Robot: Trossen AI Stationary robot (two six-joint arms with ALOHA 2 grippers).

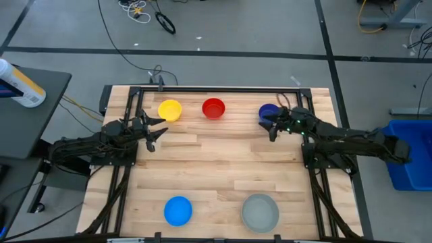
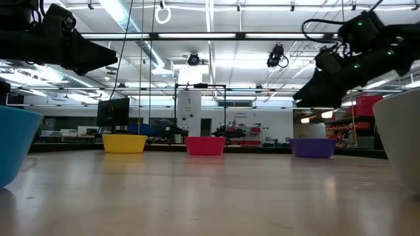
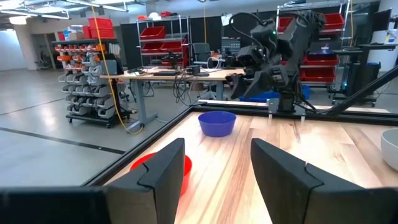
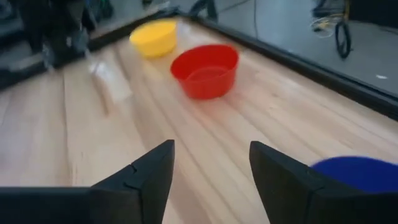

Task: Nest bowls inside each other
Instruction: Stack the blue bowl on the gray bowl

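**Bowls, five, all apart, none nested.** Far row, left to right: yellow bowl [image 1: 169, 110], red bowl [image 1: 213, 108], dark blue bowl [image 1: 268, 112]. Near row: light blue bowl [image 1: 178, 210], grey bowl [image 1: 260, 211].

**Left hand** [image 1: 154, 131]: raised above the tabletop, just beside the yellow bowl, fingers parted, holding nothing.

**Right hand** [image 1: 273, 125]: raised beside the dark blue bowl, fingers half open, empty.

**Risks, judged.**
- The bowls look light and smooth; a finger pushing on a rim could tip or slide one instead of gripping it.
- The far row sits near the dark frame at the tabletop's far edge; a nudged bowl could jam against it.
- The grey bowl looks the largest; placed into a smaller one it would not seat.
- Both hands work the far row; reaching for the red bowl together could bring them into contact.

**Tabletop** [image 1: 223, 162]: pale wooden planks, dark frame around it.

**Room:** grey floor with dark lines, loose cables, a blue bin at right; red bins on shelves and desks beyond.
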